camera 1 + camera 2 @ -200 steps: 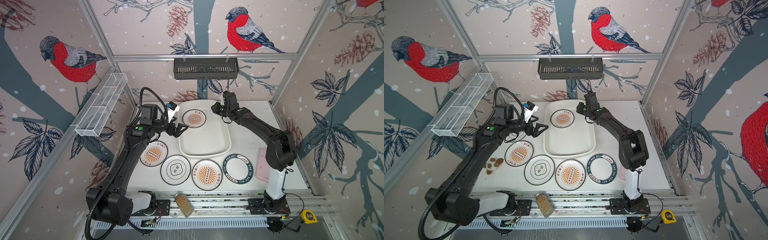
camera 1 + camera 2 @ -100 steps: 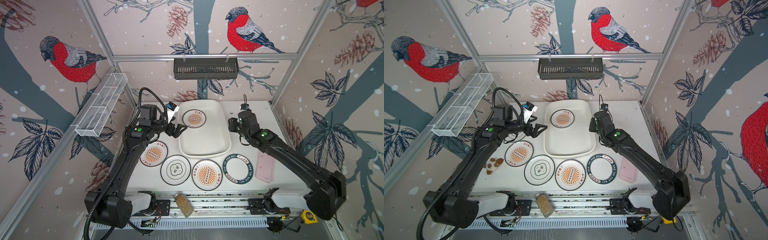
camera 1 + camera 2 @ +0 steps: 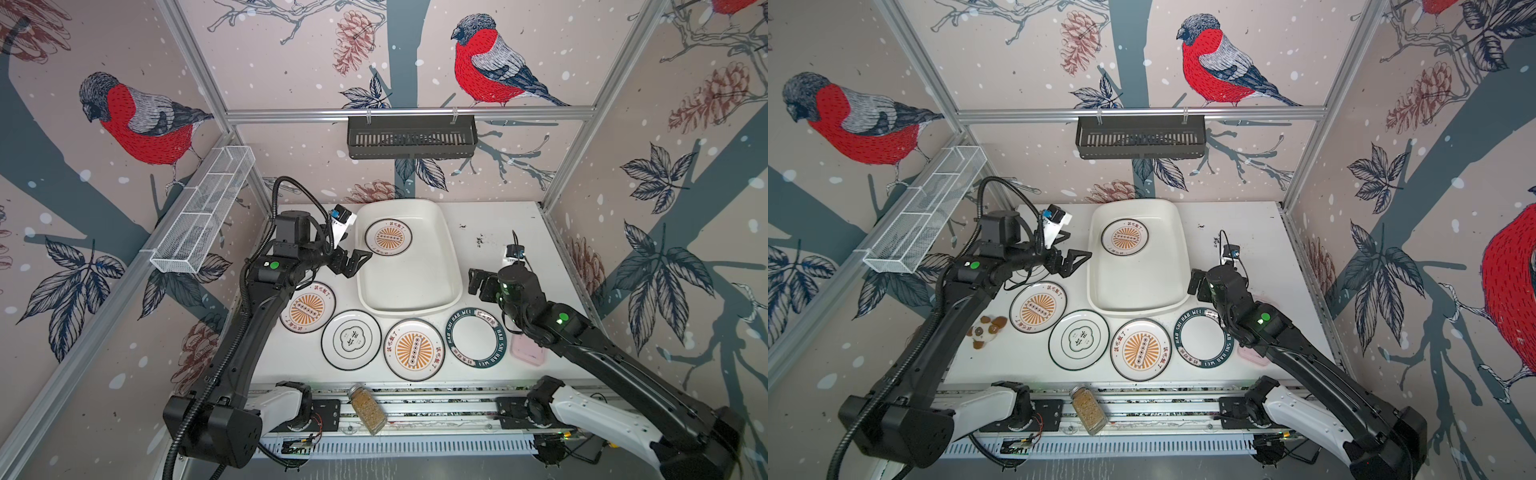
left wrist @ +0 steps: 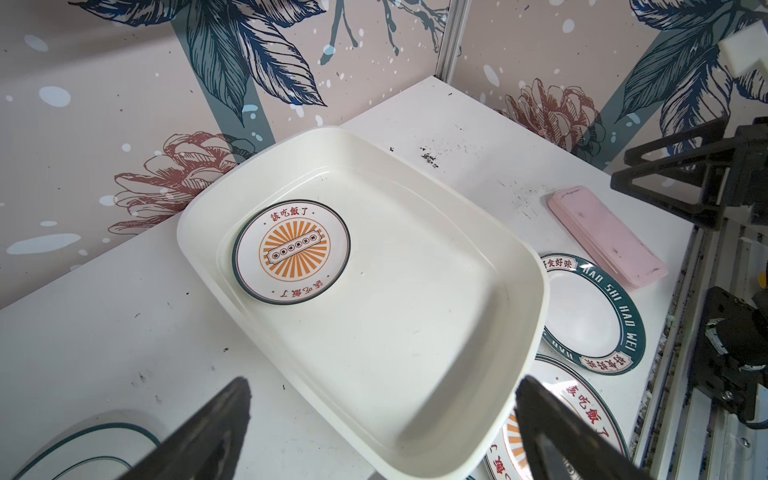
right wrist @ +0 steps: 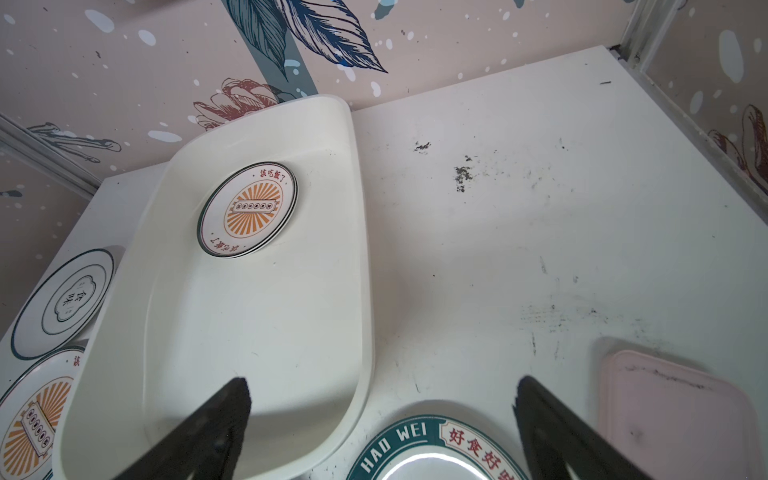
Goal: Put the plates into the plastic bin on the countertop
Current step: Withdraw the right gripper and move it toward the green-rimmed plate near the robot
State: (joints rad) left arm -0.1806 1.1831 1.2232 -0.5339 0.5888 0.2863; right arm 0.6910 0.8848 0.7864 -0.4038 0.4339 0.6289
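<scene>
Sunburst plate in the plastic bin: red characters 該吃飯了 arc over the orange sunburst and repeat beneath it, turned the other way; the strip at the centre bears six round marks too small to read.
Front sunburst plate on the countertop: the same red 該吃飯了, twice, on opposite sides of the sunburst.
Left sunburst plate: 該吃飯了 again, twice, in red.
Green-banded plate: white capitals HAO SHI HAO WEI run round the dark green band; white tabs set in the band carry red 好食好味.
Cloud-emblem plate: two dark characters, 食味, inside the cloud outline.
</scene>
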